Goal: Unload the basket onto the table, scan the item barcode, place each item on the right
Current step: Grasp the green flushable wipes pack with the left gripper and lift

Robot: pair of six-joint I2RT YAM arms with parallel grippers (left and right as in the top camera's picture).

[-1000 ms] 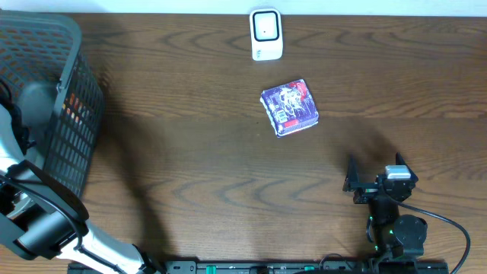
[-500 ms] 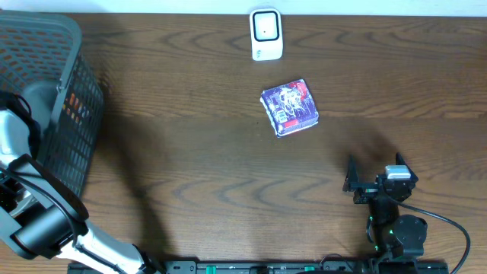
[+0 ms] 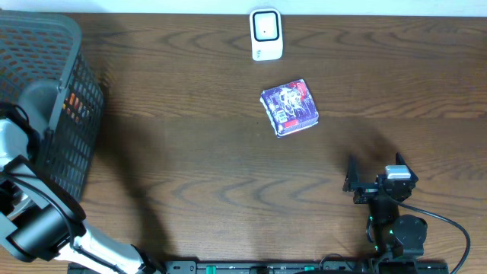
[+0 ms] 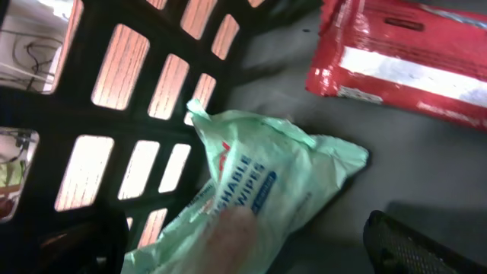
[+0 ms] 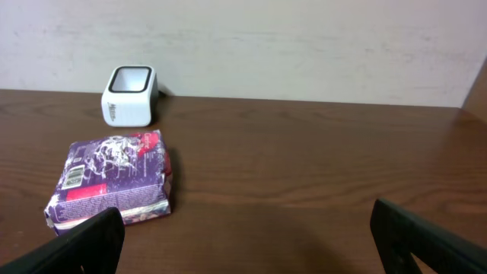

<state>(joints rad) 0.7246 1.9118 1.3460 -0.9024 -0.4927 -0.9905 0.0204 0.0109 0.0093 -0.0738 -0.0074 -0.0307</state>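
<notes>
My left arm reaches down into the dark mesh basket, which hides its gripper from above. In the left wrist view my left gripper is open, one finger on each side of a pale green wipes pack on the basket floor. A red pack lies beyond it. A purple packet rests on the table in front of the white barcode scanner. My right gripper is open and empty near the table's front right, short of the purple packet.
The basket's slotted wall stands close on the left of the green pack. A pale wall runs behind the brown wooden table.
In the overhead view my left arm has shifted slightly toward the front at the basket. The right arm, the purple packet and the scanner have not moved.
</notes>
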